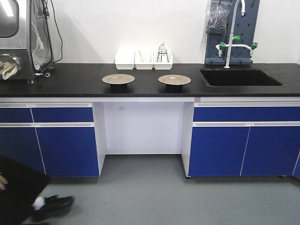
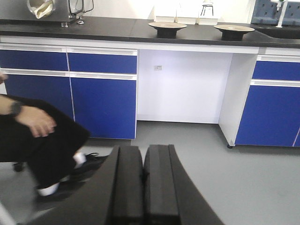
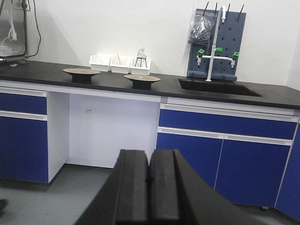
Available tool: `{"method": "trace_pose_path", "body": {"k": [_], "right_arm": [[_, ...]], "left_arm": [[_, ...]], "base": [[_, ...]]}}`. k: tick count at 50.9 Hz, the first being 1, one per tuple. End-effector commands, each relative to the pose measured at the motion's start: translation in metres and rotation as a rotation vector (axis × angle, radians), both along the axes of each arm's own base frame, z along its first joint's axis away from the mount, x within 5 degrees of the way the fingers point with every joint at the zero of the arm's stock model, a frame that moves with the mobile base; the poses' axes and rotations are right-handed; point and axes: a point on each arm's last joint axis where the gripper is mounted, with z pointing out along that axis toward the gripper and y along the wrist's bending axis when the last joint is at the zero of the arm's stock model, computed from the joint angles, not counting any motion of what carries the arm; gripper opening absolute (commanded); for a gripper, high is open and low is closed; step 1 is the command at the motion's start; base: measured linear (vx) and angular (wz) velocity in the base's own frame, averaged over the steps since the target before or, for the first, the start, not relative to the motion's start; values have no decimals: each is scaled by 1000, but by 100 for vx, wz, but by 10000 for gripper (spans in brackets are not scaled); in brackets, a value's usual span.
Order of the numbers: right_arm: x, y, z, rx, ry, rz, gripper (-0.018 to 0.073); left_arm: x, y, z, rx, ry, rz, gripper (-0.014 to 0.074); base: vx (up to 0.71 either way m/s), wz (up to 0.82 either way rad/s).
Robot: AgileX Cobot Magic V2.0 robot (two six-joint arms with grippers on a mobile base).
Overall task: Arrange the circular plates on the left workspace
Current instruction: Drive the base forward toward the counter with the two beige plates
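Left hand [image 2: 143,187] and right hand [image 3: 149,192] are pinched closed, empty, well back from the bench [image 1: 70,82]. The 2 circular plates, left plate [image 1: 118,79] and right plate [image 1: 174,80], sit apart near its front edge; open surface stretches left, the sink [image 1: 240,77] lies right.

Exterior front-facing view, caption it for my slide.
Two circular plates sit apart on the black countertop, left of the sink.
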Motion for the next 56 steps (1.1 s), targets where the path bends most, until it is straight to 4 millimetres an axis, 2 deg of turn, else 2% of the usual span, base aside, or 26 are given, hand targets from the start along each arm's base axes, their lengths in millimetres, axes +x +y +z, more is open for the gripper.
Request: {"method": "trace_pose_path", "body": {"k": [1,38,56], "right_arm": [[-1,0,1,-1,-68,2,-4],[-1,0,1,-1,-68,2,-4],[-1,0,1,-1,-68,2,-4]], "left_arm": [[0,1,2,-6,-79,5,0],[0,1,2,-6,-79,5,0],[0,1,2,-6,-79,5,0]], "base": [[0,0],[1,1],[17,-1]]}}
